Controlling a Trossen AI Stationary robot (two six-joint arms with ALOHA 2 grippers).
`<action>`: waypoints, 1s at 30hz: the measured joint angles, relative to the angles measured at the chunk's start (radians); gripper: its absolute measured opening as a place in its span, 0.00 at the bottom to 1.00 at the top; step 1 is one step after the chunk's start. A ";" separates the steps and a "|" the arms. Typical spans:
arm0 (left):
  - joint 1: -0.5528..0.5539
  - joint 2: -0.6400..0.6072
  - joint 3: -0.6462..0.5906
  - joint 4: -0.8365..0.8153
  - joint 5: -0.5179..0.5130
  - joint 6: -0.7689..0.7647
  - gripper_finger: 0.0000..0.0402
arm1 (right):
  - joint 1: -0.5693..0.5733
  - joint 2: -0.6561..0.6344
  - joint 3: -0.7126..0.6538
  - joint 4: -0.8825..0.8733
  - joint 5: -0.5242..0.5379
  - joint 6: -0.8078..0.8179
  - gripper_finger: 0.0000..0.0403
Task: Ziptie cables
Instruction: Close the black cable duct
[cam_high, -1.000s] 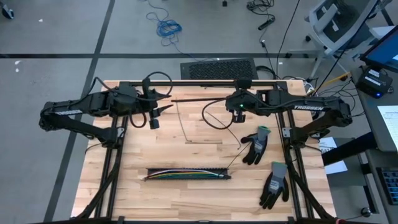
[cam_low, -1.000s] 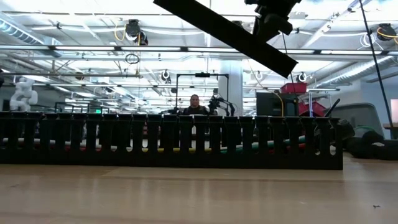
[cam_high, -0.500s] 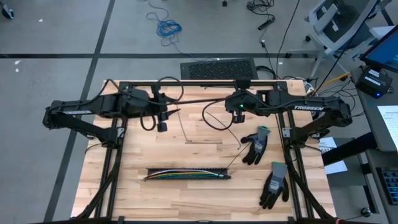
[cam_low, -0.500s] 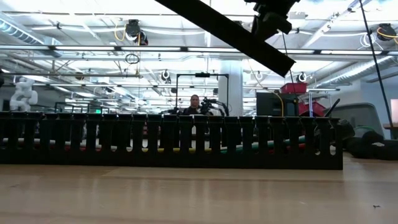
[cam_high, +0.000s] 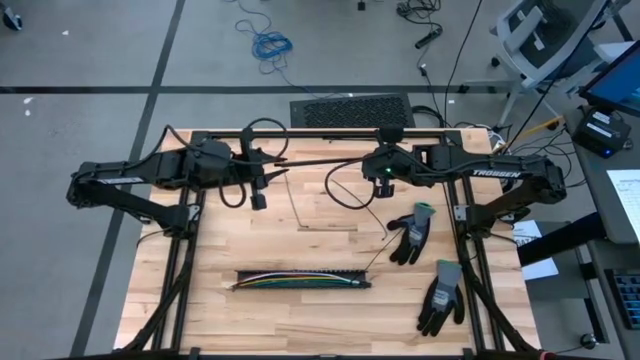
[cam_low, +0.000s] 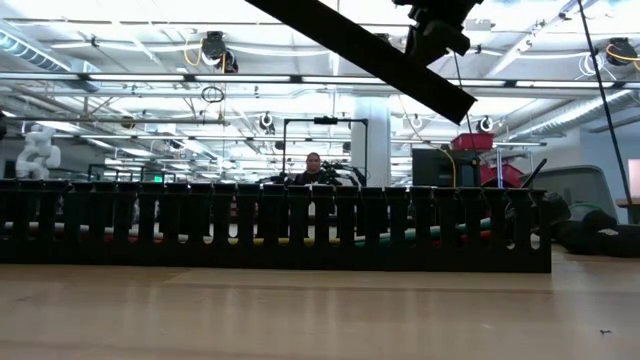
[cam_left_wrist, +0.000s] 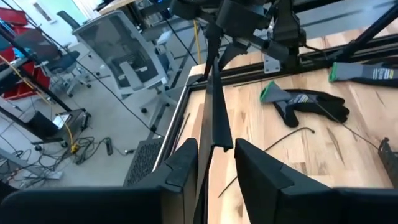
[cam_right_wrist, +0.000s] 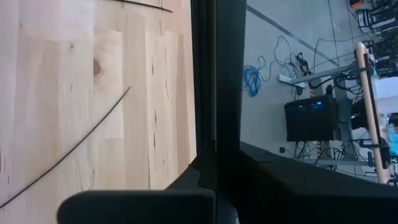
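My two arms reached in from either side over the table (cam_high: 200, 330), on the far side of the slotted channel (cam_high: 300, 273), each stretched nearly level with its wrist turned inward. My right arm sat above and to the right of the channel. Its right gripper (cam_high: 384, 178) was clamped on one end of a long black strip (cam_high: 320, 163), which it held up in the air, pointing toward my left arm. In the right wrist view the strip (cam_right_wrist: 217, 62) ran straight out from between my fingers.

My left gripper (cam_high: 272, 176) hung beyond the channel's left half. Its fingers (cam_left_wrist: 186, 162) were spread apart, with the strip's free end (cam_left_wrist: 217, 124) lying in the gap between them, unpinched.

The cables (cam_high: 290, 282) lay inside the channel, well apart from both grippers. From table height their colours (cam_low: 420, 237) showed through its slots (cam_low: 270, 225).

Two gloves (cam_high: 410, 235) lay to the right of the channel, and thin dark strands (cam_high: 315, 205) lay between it and the strip. A person (cam_low: 314, 168) sat in the room beyond.

Compared with a second earlier, my left gripper had slid a little rightward, closer around the strip's end. My right arm, the strip, the cables and the gloves had not shifted.
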 joint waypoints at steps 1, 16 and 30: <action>0.000 0.003 0.000 0.001 -0.001 0.001 0.25 | 0.000 0.000 0.000 0.000 0.000 0.000 0.00; -0.001 0.029 0.000 0.011 -0.083 0.000 0.01 | 0.020 0.000 0.000 0.026 0.015 0.002 0.01; 0.000 0.029 0.000 -0.093 -0.131 0.024 0.00 | 0.051 -0.005 0.007 0.160 0.060 0.166 0.42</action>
